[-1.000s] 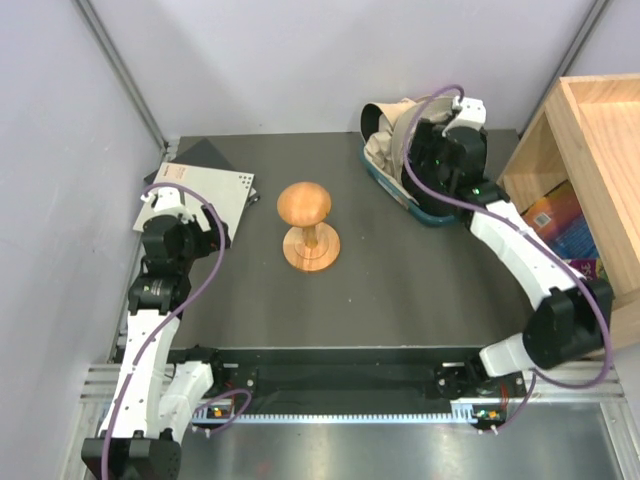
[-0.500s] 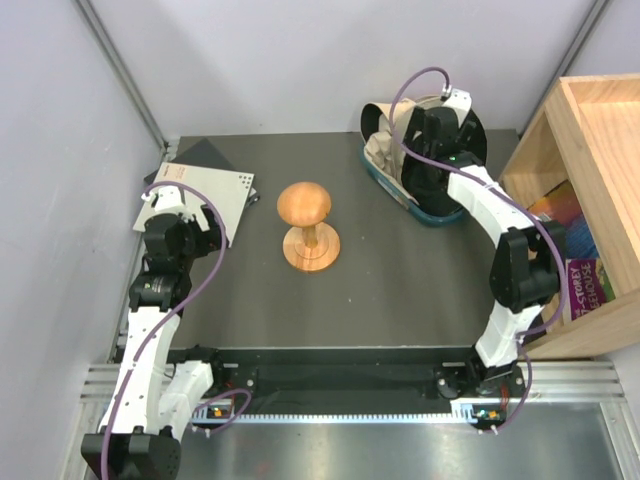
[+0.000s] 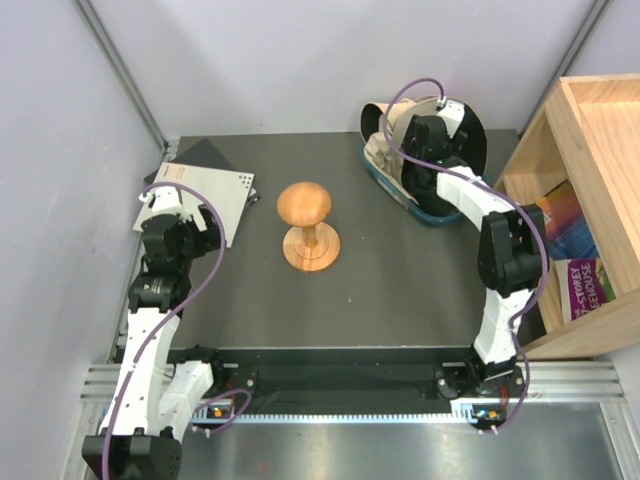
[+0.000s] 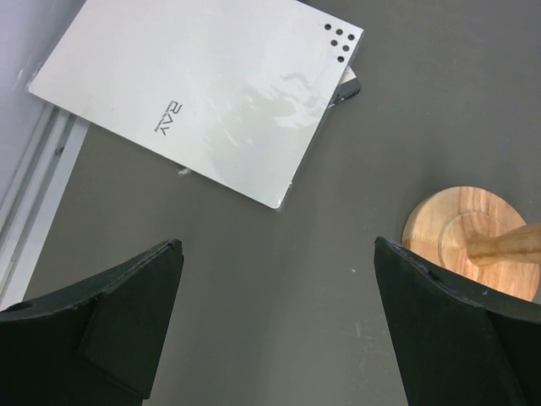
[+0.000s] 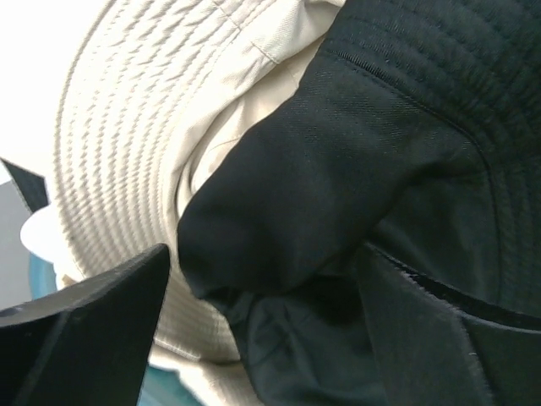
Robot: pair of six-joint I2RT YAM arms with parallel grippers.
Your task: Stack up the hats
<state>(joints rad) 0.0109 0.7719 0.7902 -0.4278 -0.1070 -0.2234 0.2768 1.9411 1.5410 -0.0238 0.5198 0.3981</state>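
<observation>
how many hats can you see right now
2: a cream hat and a black hat pressed against it, both bunched in the teal tub at far right. More may be hidden under them, and the black one could be a lining.

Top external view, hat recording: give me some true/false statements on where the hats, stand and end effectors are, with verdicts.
The wooden stand carries no hat. True.
The left end effector grips a hat. False: it hangs open and empty over the table.
The right end effector is open at the teal tub. True.
The black hat lies beside the stand. False: it sits against the cream hat at the tub.
</observation>
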